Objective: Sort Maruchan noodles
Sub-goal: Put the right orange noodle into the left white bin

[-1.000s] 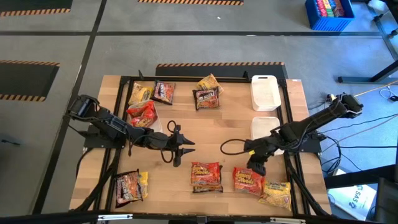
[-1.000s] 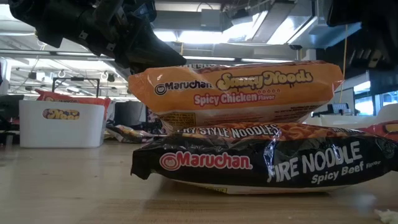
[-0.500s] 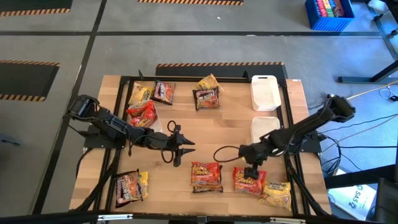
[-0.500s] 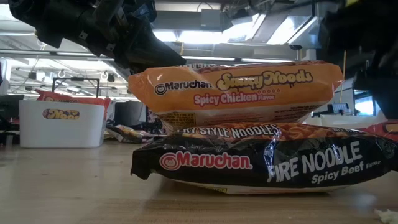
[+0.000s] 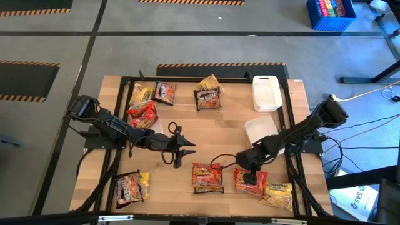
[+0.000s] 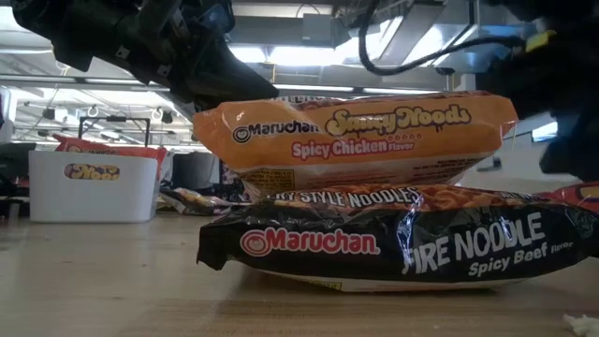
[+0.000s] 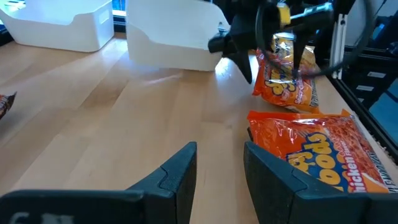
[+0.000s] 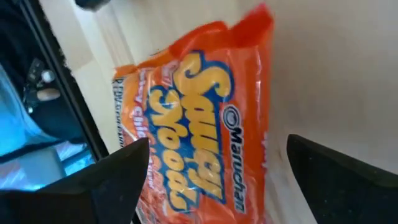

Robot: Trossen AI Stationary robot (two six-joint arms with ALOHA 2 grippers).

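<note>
Above a red-orange packet near the table's front right, the right gripper is spread wide, nothing gripped, the crinkly Maruchan wrapper framed between its fingers in the wrist view. At table centre the left gripper is held partly open and empty over bare wood. Two white plastic trays are seen at the right with nothing visible inside; other flat packets are scattered along the back, front and left.

Two white trays sit on the wooden table, the nearer one skewed. A blue crate stands on the floor beyond the table.
</note>
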